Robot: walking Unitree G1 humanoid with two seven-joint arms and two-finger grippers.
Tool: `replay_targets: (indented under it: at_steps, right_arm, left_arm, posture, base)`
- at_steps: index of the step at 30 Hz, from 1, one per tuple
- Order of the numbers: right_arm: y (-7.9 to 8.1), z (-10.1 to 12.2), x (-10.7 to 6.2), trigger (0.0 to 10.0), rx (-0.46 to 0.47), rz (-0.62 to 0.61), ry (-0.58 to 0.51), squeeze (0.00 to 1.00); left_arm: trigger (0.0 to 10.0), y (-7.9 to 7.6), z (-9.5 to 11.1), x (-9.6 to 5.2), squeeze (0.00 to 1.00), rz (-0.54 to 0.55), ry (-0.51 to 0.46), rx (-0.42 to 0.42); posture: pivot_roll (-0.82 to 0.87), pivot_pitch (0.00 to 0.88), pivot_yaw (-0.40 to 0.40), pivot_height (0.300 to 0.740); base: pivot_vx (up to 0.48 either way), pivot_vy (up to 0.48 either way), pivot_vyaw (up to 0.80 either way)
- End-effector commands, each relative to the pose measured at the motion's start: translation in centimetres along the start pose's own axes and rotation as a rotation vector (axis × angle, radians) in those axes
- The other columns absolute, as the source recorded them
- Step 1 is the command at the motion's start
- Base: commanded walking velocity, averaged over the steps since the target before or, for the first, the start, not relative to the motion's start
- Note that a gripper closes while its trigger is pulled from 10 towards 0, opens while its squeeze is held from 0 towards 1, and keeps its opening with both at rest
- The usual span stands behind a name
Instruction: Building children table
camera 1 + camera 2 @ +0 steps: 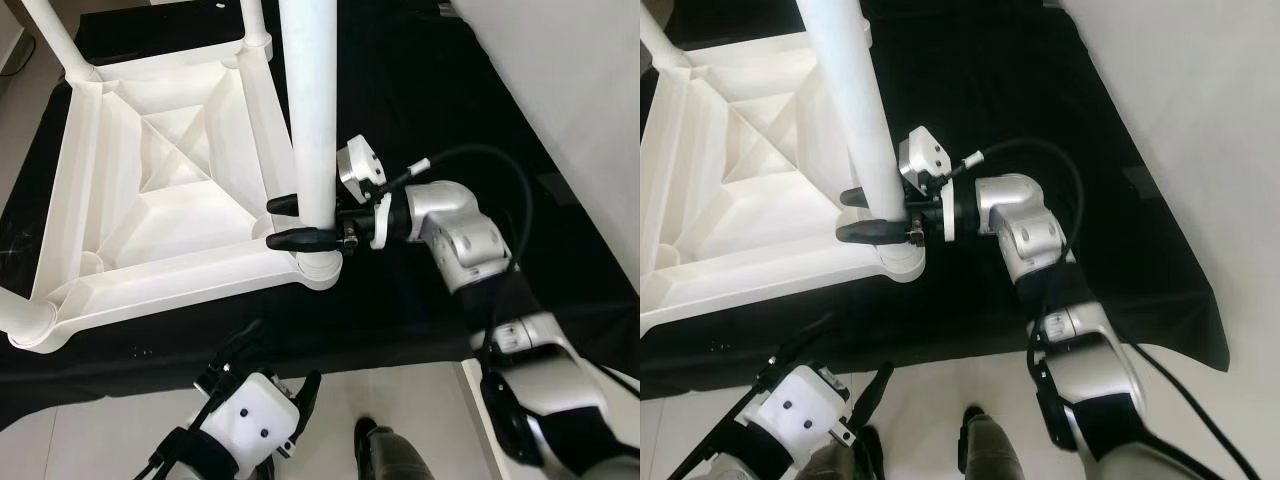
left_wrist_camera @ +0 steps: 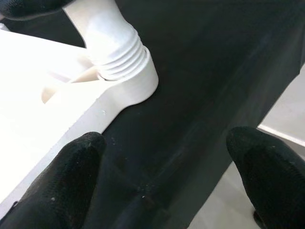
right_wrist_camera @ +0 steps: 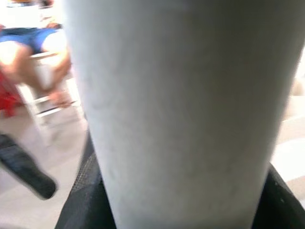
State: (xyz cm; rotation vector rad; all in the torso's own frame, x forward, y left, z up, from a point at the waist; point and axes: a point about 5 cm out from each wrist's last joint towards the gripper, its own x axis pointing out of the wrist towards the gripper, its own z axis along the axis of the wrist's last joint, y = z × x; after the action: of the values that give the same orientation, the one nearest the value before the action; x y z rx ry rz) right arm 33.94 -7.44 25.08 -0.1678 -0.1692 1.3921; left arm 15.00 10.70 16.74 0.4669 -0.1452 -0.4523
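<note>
A: Where's the table leg (image 1: 312, 120)?

B: Standing in the corner socket (image 1: 322, 268) of the upturned white tabletop (image 1: 150, 200) on the black cloth (image 1: 420, 90). I'm gripping it low w/ the right gripper (image 1: 300, 222), jaws clamping both sides.

A: Left gripper (image 1: 265, 375)?

B: Hanging idle, jaws apart. I'm keeping the leg vertical while twisting, so threads don't cross.

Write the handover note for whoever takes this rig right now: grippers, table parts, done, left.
Right gripper: shut on the table leg just above the corner socket, both fingers around it.
Left gripper: open, holding nothing, low near the black mat's near edge.
Tabletop: upside down on the mat, ribbed underside up.
Done: this leg stands upright in its socket, threads partly showing in the left wrist view; other legs stand at the far corners.
Left: likely turn the leg fully home, then release. Near-left corner's state is unclear.
</note>
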Motion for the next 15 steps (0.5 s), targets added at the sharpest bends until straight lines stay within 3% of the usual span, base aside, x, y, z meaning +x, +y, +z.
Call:
replay_targets:
  at_steps: [1,2,3,5,6,7,8,9,15]
  right_arm:
    - [0.0,-1.3,-0.4,0.0,0.083,-0.125,0.021,0.0]
    - [0.0,-1.3,-0.4,0.0,0.083,-0.125,0.021,0.0]
    - [3.2,-4.1,0.1,0.0,0.139,-0.434,0.117,0.0]
    - [3.2,-4.1,0.1,0.0,0.139,-0.434,0.117,0.0]
    - [5.3,-4.8,-0.3,0.0,0.103,-0.653,0.181,0.0]
    - [5.3,-4.8,-0.3,0.0,0.103,-0.653,0.181,0.0]
    - [6.7,-5.4,-0.3,0.0,0.141,-0.782,0.211,0.0]
    - [7.0,-5.4,-0.3,0.0,0.135,-0.859,0.216,0.0]
    - [5.8,-5.0,0.8,0.0,0.126,-0.854,0.185,0.0]
  left_arm:
    - [10.0,-0.3,-0.4,-0.2,0.0,-0.007,0.022,-0.003]
    - [10.0,-0.3,-0.4,-0.2,0.0,-0.007,0.022,-0.003]
    - [10.0,-0.2,-0.4,-0.1,0.0,-0.004,0.021,-0.002]
    - [10.0,-0.2,-0.4,-0.1,0.0,-0.004,0.021,-0.002]
    - [10.0,-0.1,-0.5,0.0,0.0,-0.002,0.02,-0.001]
    - [10.0,-0.1,-0.5,0.0,0.0,-0.002,0.02,-0.001]
    - [10.0,0.0,-0.5,0.2,0.0,-0.001,0.017,0.002]
    - [10.0,0.1,-0.6,0.3,0.0,-0.002,0.016,0.004]
    - [10.0,0.1,-0.9,0.6,0.0,-0.002,0.015,0.012]
  posture:
    - [-0.02,0.282,-0.022,0.74]
    - [-0.02,0.282,-0.022,0.74]
    - [-0.05,0.273,-0.021,0.74]
    - [-0.05,0.273,-0.021,0.74]
    - [-0.04,0.274,-0.01,0.74]
    - [-0.04,0.274,-0.01,0.74]
    - [-0.05,0.286,-0.008,0.74]
    - [-0.05,0.258,0.003,0.74]
    - [-0.05,0.248,-0.006,0.74]
  base:
    - [0.0,0.0,0.0]
    - [0.0,0.0,0.0]
    - [0.0,0.0,0.0]
    - [0.0,0.0,0.0]
    - [0.0,0.0,0.0]
    - [0.0,0.0,0.0]
    - [0.0,0.0,0.0]
    - [0.0,0.0,0.0]
    - [0.0,0.0,0.0]
